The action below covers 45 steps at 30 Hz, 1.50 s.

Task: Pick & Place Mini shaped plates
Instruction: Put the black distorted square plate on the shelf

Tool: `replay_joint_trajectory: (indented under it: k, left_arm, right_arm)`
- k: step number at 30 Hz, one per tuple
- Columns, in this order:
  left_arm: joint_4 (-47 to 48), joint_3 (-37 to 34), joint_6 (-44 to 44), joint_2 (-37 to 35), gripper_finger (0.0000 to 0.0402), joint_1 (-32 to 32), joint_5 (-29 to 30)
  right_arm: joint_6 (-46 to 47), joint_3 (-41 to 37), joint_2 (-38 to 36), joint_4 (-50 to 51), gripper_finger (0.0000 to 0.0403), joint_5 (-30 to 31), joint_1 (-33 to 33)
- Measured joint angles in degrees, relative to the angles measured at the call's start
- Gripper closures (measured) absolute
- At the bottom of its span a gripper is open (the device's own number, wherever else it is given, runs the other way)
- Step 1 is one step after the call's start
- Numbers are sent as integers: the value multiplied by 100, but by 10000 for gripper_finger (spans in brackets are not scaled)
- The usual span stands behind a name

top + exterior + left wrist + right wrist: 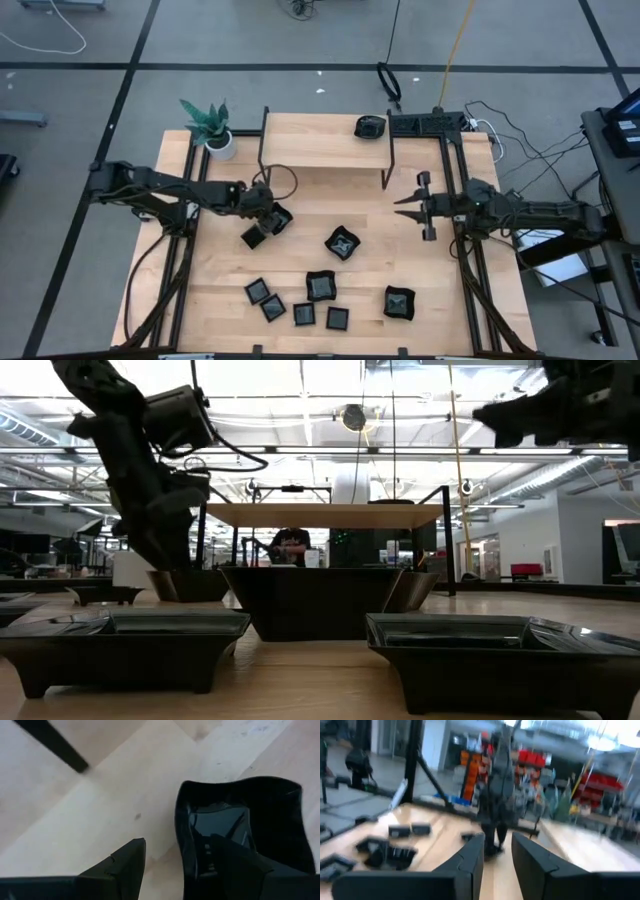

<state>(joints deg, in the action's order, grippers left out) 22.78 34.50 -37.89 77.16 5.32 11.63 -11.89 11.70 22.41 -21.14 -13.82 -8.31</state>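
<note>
Several small glossy black plates lie on the wooden table, among them a wavy-edged one point(343, 242) in the middle and a row near the front edge point(304, 315). Another plate point(370, 126) sits on the raised shelf point(325, 150). My left gripper point(268, 215) is open and tipped down over a wavy-edged plate point(260, 820) at the table's left middle. One finger point(227, 862) is inside the dish and the other point(127, 862) is outside its wall. My right gripper point(408, 206) hangs high at the right, pointing level, slightly open point(497, 855) with nothing between its fingers. My left gripper straddles the plate's near wall point(182, 845), slanting down from the table's left. Bare wood shows between the outer finger and the wall. I cannot tell whether the inner finger touches the dish. The plate rests flat on the table.
A square plate point(253, 237) lies close to my left gripper on its near side. A potted green plant point(210, 125) stands at the far left corner. The shelf's dark legs point(262, 165) stand just beyond the left gripper. Black frame rails point(470, 260) run along both table sides.
</note>
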Motion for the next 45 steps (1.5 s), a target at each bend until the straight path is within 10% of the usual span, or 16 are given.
replay_joint_trajectory:
  k: [11,25,45]
  left_arm:
    - [-10,7,-204,59,195,-4,-43]
    - [3,9,-301,57,394,-4,-125]
    - [671,1973,898,-80,395,-361,-259]
  right_arm:
    - [-91,-17,-384,39,312,13,222]
    - [-84,-17,-378,126,312,19,221]
    - [-82,-12,-344,126,312,26,220]
